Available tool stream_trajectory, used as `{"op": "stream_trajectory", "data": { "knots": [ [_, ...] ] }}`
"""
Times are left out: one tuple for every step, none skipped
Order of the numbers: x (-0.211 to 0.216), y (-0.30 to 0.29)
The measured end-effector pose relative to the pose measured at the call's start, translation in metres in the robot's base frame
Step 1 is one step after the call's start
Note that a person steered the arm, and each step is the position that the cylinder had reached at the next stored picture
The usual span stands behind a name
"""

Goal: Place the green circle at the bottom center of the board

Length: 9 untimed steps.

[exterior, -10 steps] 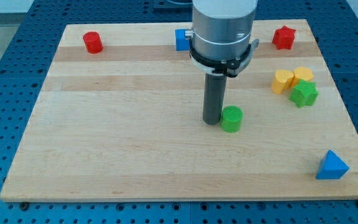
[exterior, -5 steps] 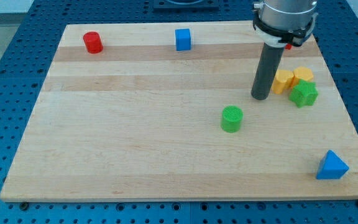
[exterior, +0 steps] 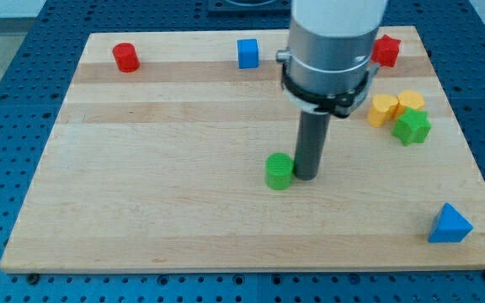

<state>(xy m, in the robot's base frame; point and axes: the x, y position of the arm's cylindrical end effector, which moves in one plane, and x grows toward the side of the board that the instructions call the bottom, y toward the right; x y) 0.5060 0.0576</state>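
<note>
One green circle (exterior: 279, 171) — my tip (exterior: 306, 177) touching its right.

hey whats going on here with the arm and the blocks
I am a single arm pushing blocks on a wooden board with a rod. My tip sits against the right side of the green circle, near the board's middle. The bottom center is not reached yet. Other blocks sit along the top and right edges.

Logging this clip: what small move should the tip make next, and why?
Probably circle my tip to the top side of the green circle, then push toward the view's bottom. It sits against the circle's right, mid-board, with the bottom center still below.
</note>
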Motion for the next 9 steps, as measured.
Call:
{"op": "stream_trajectory", "data": {
  "knots": [
    [0.014,-0.019],
    [0.014,-0.018],
    [-0.022,-0.007],
    [-0.023,-0.005],
    [-0.028,-0.035],
    [-0.011,-0.046],
    [0.006,-0.047],
    [0.018,-0.047],
    [0.022,-0.047]
  ]
}}
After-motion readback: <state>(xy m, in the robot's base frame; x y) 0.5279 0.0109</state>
